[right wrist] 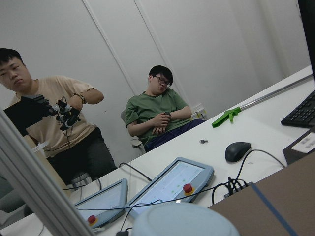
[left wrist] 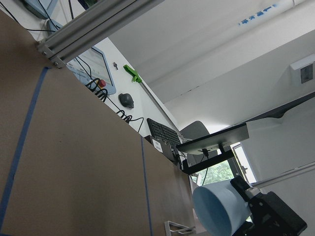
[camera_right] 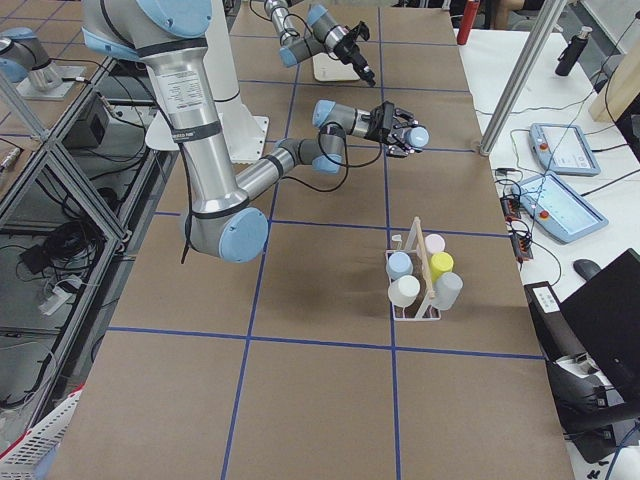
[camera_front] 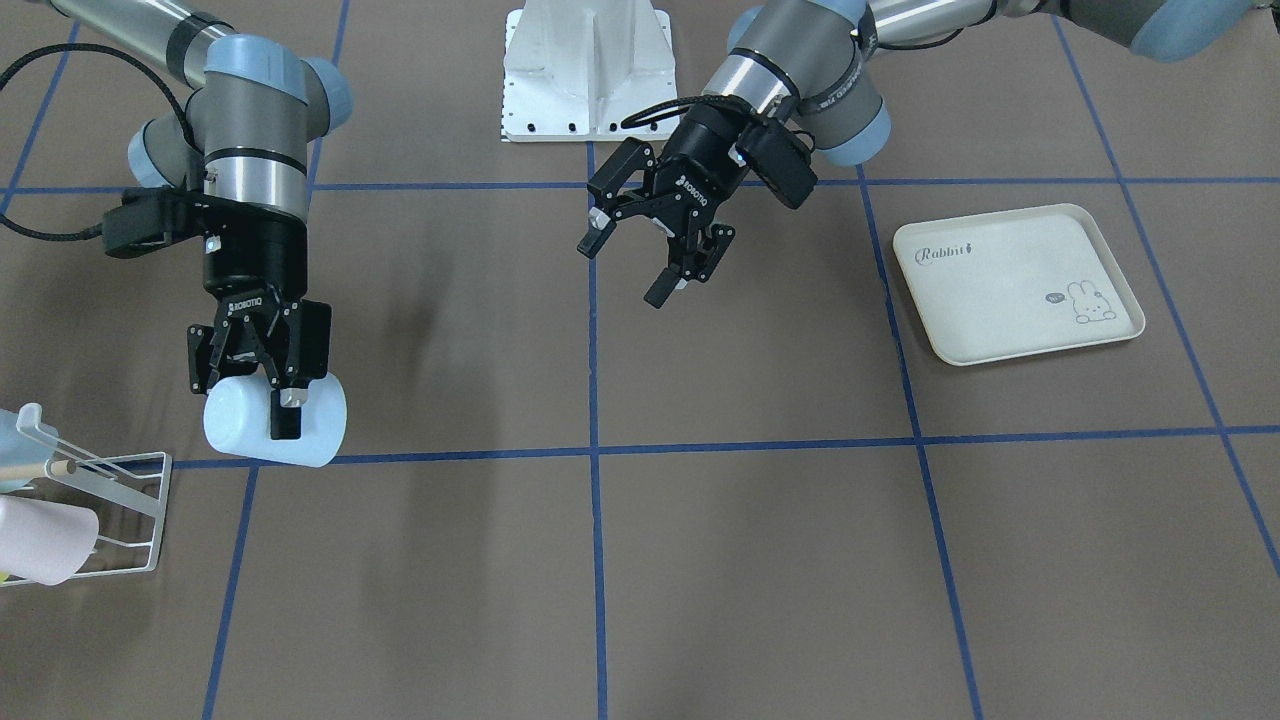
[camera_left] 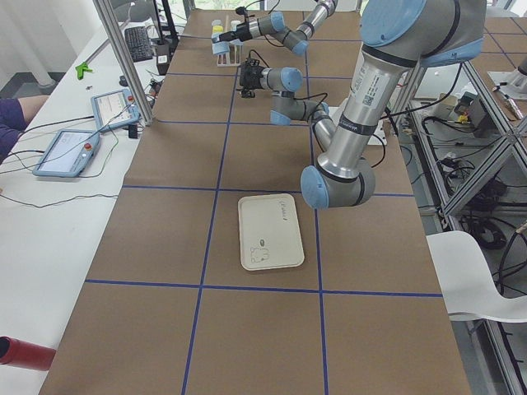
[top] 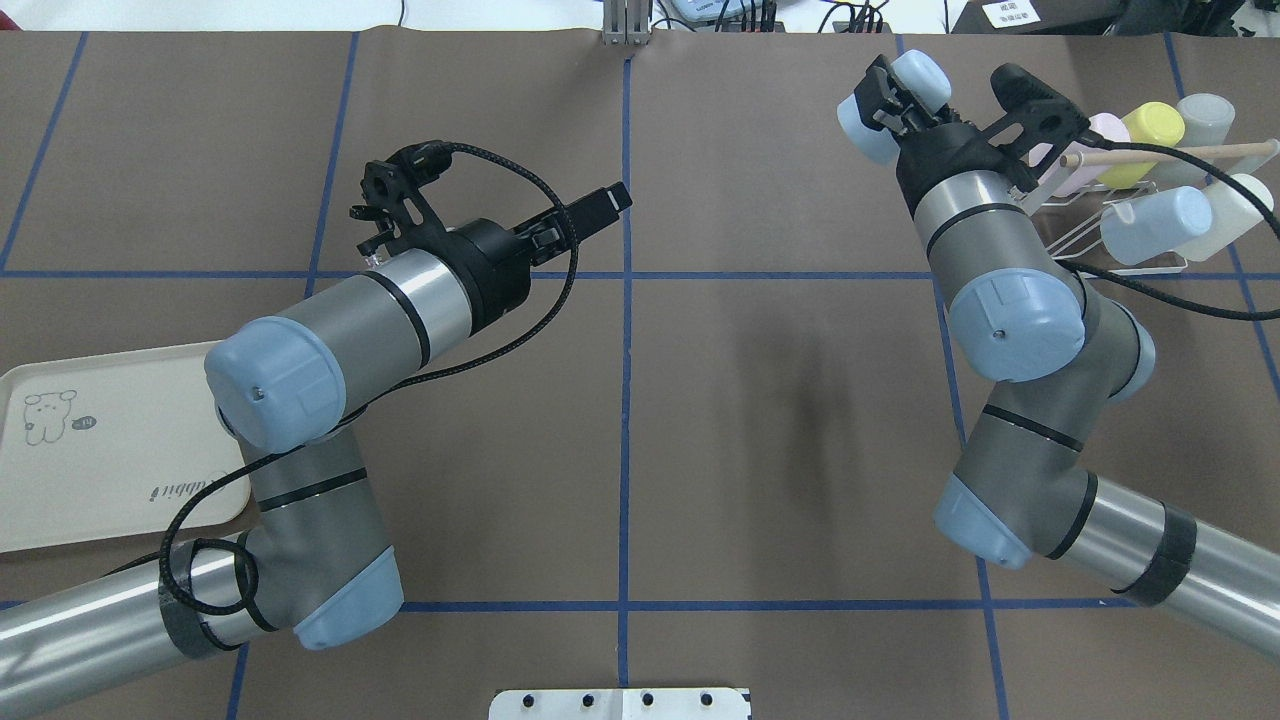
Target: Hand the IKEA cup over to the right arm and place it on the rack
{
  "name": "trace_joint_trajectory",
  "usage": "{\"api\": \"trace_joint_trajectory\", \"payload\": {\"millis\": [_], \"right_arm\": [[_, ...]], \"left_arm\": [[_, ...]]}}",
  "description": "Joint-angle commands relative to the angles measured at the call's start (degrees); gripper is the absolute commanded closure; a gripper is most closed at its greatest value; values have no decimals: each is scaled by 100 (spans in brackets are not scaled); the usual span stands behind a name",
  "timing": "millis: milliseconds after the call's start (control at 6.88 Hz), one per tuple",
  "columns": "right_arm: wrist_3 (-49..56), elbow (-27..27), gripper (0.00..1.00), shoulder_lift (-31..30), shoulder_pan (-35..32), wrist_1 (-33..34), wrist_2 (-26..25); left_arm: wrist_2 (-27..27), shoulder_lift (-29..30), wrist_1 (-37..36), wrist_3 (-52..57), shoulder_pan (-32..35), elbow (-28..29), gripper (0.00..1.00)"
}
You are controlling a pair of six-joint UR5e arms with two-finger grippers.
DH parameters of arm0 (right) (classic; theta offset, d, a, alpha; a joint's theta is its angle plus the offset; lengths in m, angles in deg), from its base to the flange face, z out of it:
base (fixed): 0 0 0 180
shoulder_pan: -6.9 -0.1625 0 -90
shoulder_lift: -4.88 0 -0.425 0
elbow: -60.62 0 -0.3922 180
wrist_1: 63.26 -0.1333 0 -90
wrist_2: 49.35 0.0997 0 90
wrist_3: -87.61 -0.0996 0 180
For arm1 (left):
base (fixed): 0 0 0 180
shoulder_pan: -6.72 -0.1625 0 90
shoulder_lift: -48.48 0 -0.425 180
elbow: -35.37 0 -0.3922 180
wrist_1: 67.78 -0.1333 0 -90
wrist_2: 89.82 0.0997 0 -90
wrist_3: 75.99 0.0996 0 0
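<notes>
Clamping the pale blue cup (camera_front: 322,428), right claw (camera_front: 255,395); left claw (camera_front: 625,268) apart; rack (camera_front: 160,512) half cut off.

Rack (camera_front: 30,425) partly beyond the front view's left edge, tray (top: 120,450) beyond the overhead's.

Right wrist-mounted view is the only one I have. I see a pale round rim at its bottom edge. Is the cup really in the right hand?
Observer: Yes, the right hand is shut on the pale blue cup, held sideways.
Operator: Is the left hand free?
Observer: The left hand is open and empty.
Operator: How full is the rack?
Observer: The rack carries five cups.
</notes>
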Motion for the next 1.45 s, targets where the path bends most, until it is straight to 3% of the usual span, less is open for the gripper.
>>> {"api": "trace_joint_trajectory", "payload": {"millis": [0,291,581,872,1162,1307], "right_arm": [[341,154,100,-254,-83,825,-666],[1068,391,100,-999,-276,827,-659],[1334,418,100,-1195,-425,810,-607],[1581,445,100,-1458,-452,784,-571],[1582,619,100,-1887,-461,784,-571],[1582,629,100,-1934,-453,784,-580]], "left_arm": [[-8,5,-2006,245,36,-769,0],[-269,5,-3871,1094,211,-1359,0],[-1872,-74,-5245,2629,1165,-1484,0],[-2308,-678,-5356,3609,1564,-1484,0],[-3361,-883,-5356,4113,2258,-1467,0],[-3383,-909,-5347,4122,2260,-1458,0]]}}
